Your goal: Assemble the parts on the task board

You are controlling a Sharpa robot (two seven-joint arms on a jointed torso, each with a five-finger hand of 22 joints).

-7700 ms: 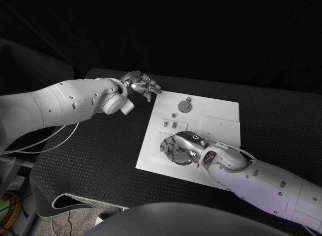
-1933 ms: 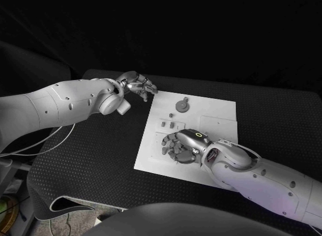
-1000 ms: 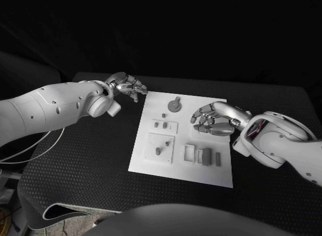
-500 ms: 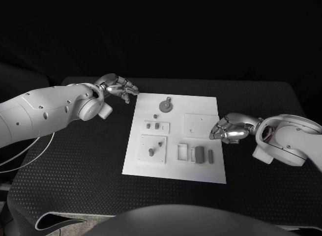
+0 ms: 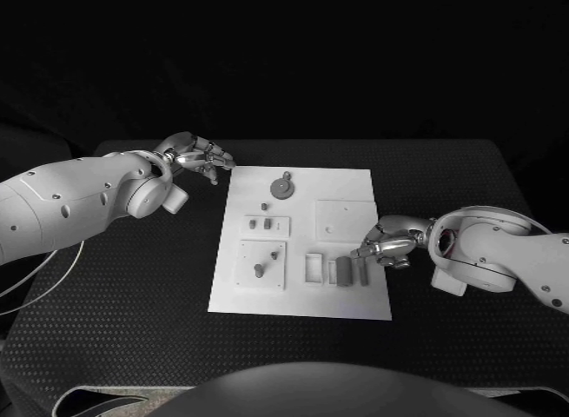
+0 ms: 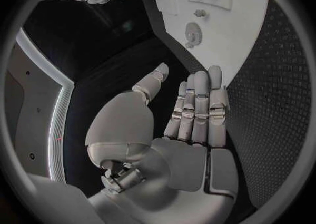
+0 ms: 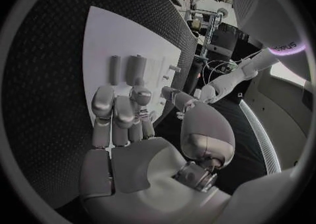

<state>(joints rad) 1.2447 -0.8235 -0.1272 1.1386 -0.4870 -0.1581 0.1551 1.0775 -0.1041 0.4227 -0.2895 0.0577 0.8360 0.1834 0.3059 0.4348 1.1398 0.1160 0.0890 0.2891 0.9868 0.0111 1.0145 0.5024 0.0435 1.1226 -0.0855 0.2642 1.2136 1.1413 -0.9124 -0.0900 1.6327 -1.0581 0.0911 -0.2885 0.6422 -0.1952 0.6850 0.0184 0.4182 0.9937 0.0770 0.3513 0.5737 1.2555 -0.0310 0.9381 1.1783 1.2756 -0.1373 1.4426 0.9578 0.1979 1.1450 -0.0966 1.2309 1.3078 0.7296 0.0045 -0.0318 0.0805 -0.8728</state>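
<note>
Right hand [image 5: 391, 245] crowds the task board's [image 5: 347, 300] right edge; left edge open.

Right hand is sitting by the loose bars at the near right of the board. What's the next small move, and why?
Probably ease the right hand down and close its fingers on the nearest bar. It hovers open at the task board edge, holding nothing, and the bars lie loose beside it.

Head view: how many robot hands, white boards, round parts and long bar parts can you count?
hands: 2 (left hand, right hand)
task board: 1
round part: 1
long bars: 2
Total: 6
</note>
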